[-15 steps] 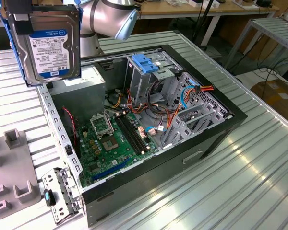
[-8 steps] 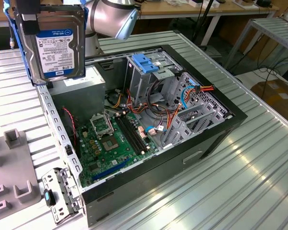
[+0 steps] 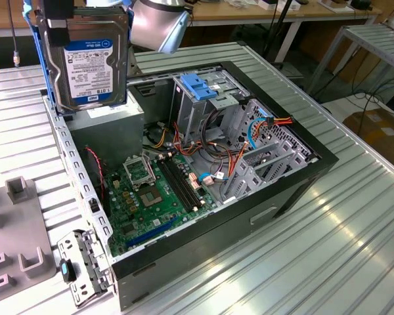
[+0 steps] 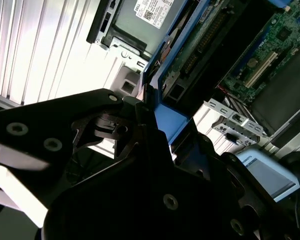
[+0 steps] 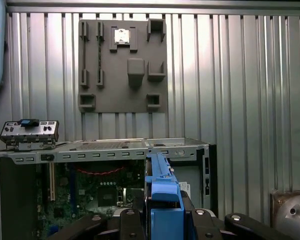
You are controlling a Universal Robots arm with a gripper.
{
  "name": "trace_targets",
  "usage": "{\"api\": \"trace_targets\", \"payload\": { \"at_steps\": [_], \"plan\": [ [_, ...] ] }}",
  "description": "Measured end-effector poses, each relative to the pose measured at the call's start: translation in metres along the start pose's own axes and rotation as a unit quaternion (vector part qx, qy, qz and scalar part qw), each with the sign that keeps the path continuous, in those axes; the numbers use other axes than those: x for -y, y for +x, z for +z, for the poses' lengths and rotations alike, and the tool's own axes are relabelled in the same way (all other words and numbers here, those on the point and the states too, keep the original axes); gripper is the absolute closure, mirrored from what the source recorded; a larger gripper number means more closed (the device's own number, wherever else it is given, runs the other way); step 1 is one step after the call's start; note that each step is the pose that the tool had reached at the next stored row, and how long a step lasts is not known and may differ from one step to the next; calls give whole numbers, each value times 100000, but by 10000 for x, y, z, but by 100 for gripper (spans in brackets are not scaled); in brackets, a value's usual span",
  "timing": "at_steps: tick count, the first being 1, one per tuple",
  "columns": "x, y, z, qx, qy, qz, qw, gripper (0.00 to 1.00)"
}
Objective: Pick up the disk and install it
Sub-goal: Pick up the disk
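Nearest to us, at the exterior view's left, a hinged metal bracket (image 3: 79,266) with a blue tab stands open above the ribbed table (image 3: 328,249). It sits just beside the near corner of the open computer case (image 3: 203,262). A grey fixture board (image 3: 16,243) lies further to that side.

Inside the case we see the green motherboard (image 3: 151,203). Behind it stands the grey power-supply box (image 3: 111,134). To the exterior view's right of the box is the metal cage (image 3: 197,98) with its blue latch (image 3: 200,85).

Farther back, above the far left corner of the case, hangs the disk (image 3: 88,62). It is upright, with its white-and-blue label turned toward the exterior camera. Its lower edge is over the power-supply box and apart from it.

The gripper (image 3: 58,21) comes down from above and is clamped on the top end of the disk. In the first wrist view we look down the length of the disk. There the blue carrier frame (image 5: 162,197) sits pinched between the black fingers (image 5: 210,222), and the open case lies below it.

The second wrist view shows the same closed grip from the side. The frame runs out from the black gripper body toward the case.

The arm's silver wrist joint (image 3: 157,23) sits just to the exterior view's right of the disk. It holds the tool pointing straight down. The disk is not yet in the cage.
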State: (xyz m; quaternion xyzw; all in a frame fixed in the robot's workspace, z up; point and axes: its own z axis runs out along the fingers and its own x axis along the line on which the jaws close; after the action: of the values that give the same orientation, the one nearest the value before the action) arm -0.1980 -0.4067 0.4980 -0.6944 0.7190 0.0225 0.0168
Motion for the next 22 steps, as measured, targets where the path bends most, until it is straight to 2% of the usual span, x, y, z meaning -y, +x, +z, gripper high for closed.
{"api": "trace_targets", "payload": {
  "at_steps": [7,15,18,22],
  "plan": [
    [146,2,-1,-1,-2,-1,100000,63],
    [282,5,-2,-3,-2,-2,100000,63],
    [324,7,-1,0,-1,-2,100000,63],
    [331,7,-2,-2,-1,-1,100000,63]
  ]
}}
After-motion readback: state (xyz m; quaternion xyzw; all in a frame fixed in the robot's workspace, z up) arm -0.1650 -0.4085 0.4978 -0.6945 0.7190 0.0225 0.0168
